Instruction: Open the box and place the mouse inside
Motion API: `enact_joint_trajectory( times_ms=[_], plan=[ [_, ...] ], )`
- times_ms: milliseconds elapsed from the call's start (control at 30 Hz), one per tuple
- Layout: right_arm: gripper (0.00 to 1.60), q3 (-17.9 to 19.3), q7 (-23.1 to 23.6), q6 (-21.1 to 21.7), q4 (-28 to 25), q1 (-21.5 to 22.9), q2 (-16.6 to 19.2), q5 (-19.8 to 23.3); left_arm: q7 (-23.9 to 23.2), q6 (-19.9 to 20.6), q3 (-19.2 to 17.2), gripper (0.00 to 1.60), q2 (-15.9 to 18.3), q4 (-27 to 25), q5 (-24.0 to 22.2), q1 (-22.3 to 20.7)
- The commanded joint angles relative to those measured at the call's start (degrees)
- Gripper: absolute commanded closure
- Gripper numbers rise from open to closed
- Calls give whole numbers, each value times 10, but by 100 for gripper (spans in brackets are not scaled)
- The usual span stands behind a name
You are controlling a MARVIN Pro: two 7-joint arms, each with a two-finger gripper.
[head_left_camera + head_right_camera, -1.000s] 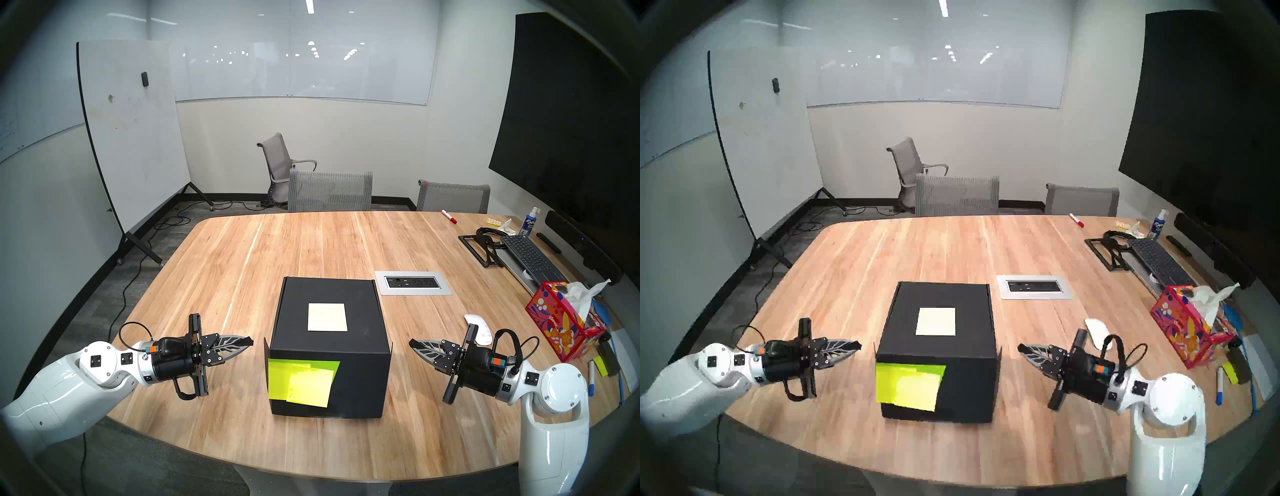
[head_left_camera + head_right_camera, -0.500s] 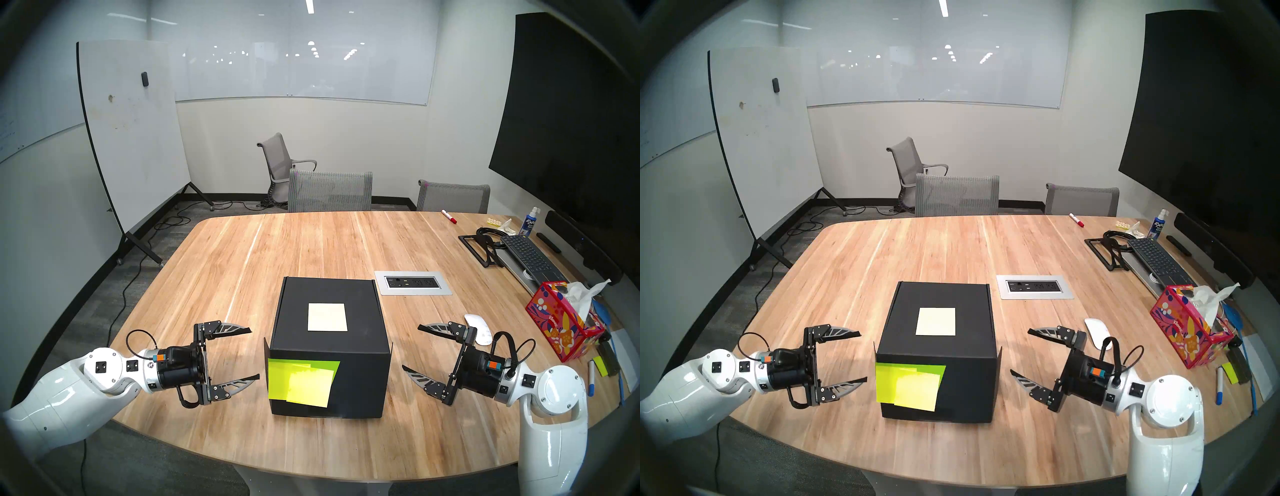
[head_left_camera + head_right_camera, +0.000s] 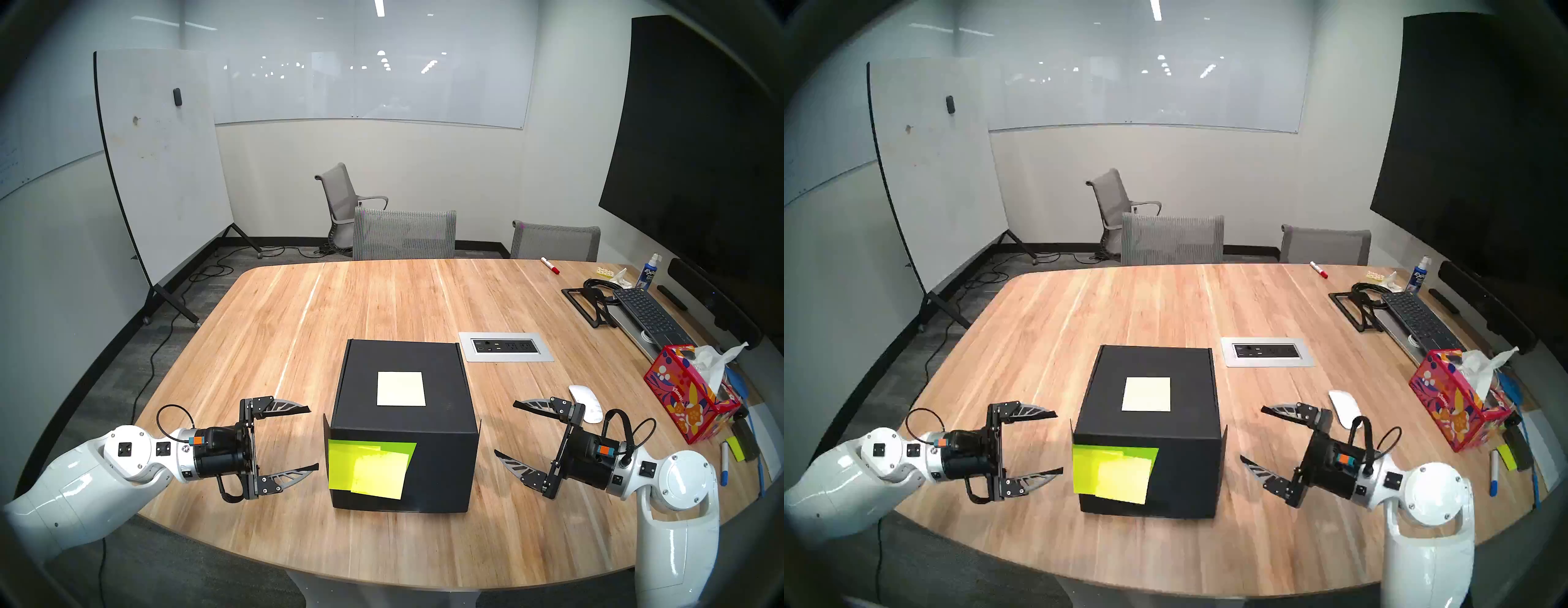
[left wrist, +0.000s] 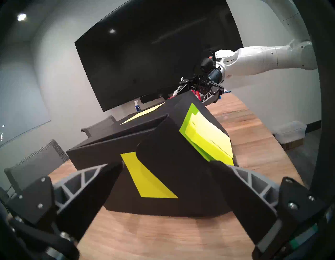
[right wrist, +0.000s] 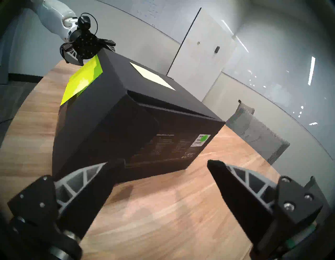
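A wooden counter (image 3: 297, 322) holds a closed black box (image 3: 403, 424) at centre. The left hand (image 3: 314, 437) and right hand (image 3: 505, 426) flank it, spread wide, empty. A white mouse (image 3: 587, 403) lies far right.

one black box (image 3: 403, 424), one white mouse (image 3: 587, 403), three chairs (image 3: 405, 233), one tissue box (image 3: 687, 395)
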Motion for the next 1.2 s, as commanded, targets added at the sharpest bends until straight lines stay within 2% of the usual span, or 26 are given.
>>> enact_joint_trajectory(
  times_ms=[0,267,633,1167],
  plan=[
    [0,-2,6,0,-5,0,-1,11,-6,5,6,0,-3,2,2,-8],
    [0,-2,14,1,-11,2,-4,14,-13,12,13,0,-5,6,7,-12],
    [0,5,25,2,-21,1,-10,24,-35,55,22,0,-3,11,-24,-21],
    [0,7,36,-4,-19,6,-18,26,-64,117,43,0,-33,48,-64,-56]
  ],
)
